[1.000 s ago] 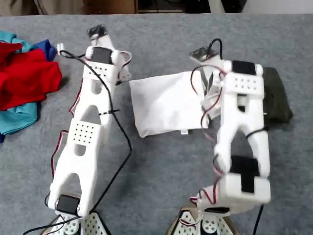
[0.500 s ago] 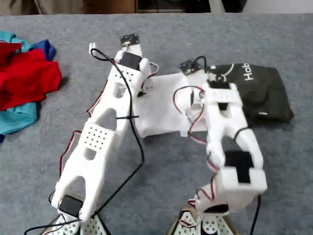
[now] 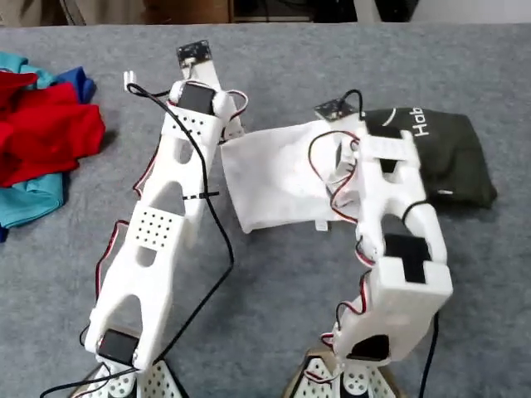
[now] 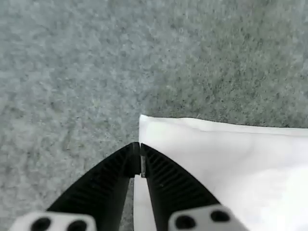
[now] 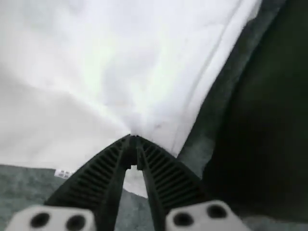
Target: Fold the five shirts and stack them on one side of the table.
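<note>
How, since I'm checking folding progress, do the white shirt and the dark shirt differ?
The white shirt is plain and spread flat between the arms; the dark shirt carries white print and sits as a compact bundle beside the right arm. The left gripper and right gripper are shut but empty at the white shirt; no gripper holds the dark shirt. Both lie on the grey table.

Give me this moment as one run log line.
left gripper: shut, empty, at white shirt corner | right gripper: shut, empty, at white shirt beside dark shirt | crumpled shirt pile: high view's left edge
</note>
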Action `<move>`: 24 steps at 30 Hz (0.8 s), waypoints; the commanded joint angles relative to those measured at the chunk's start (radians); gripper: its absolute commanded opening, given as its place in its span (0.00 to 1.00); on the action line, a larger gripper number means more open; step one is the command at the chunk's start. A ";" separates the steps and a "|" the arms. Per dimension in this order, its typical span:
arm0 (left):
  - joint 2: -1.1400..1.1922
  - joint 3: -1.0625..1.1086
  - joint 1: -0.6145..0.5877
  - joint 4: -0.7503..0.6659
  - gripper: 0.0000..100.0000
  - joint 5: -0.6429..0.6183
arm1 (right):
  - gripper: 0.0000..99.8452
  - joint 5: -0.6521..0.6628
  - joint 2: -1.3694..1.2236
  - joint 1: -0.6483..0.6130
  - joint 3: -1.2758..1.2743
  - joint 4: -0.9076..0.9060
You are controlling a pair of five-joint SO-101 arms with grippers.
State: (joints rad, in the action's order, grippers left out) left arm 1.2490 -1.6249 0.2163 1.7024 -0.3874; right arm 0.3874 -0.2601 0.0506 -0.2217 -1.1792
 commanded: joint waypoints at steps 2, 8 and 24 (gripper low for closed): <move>-0.044 -0.048 -0.012 -0.008 0.02 0.008 | 0.00 0.008 0.220 0.022 0.031 -0.072; 0.012 -0.048 0.005 -0.123 0.02 0.005 | 0.00 0.005 0.255 -0.022 -0.071 0.023; 0.154 -0.052 -0.048 -0.298 0.02 0.011 | 0.00 0.012 0.117 -0.021 0.012 0.044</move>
State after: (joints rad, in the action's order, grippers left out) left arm 1.4208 -1.6448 0.2071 1.4139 -0.3798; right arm 0.3859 -0.2340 0.0783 -0.2723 -1.0840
